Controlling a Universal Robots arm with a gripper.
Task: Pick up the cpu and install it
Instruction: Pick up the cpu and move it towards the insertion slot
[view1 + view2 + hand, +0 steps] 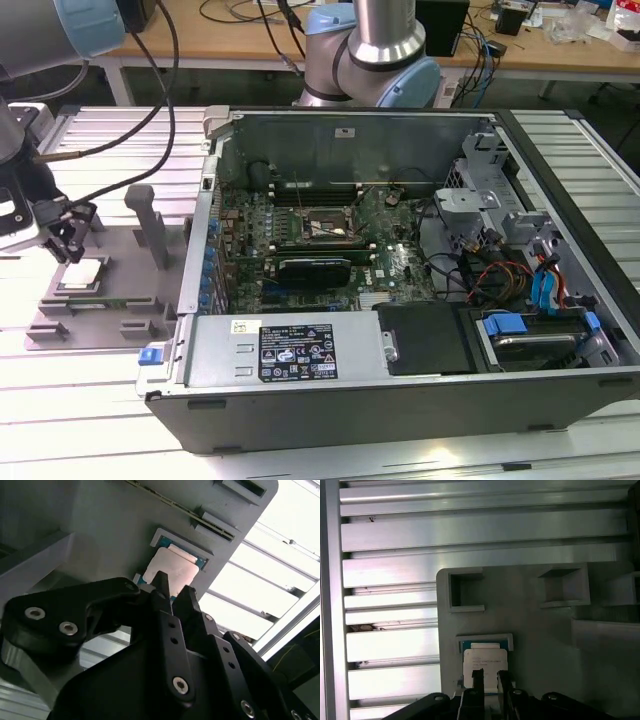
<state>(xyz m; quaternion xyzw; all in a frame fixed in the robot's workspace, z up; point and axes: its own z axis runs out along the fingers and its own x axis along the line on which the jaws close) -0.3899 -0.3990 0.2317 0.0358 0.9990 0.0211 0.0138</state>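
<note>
Claw status: hangs just above cpu, fingers narrowly parted, gripping nothing. Lies flat in tray recess beside case, exterior view's left.

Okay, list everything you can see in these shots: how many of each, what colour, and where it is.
cpu: one, silvery-grey, lying in a recess of the holder plate.
holder plate: one, grey, on the table at the exterior view's left, beside the case.
computer case: one, dark grey, open, in the middle of the table.
motherboard: one, green, inside the case.
cables: several, red and black, inside the case toward the exterior view's right.
table: one, silver, slatted, under everything.
arm: one, silver with pale blue joints, behind the case.
end effector: one, black, over the cpu; contact cannot be told.
</note>
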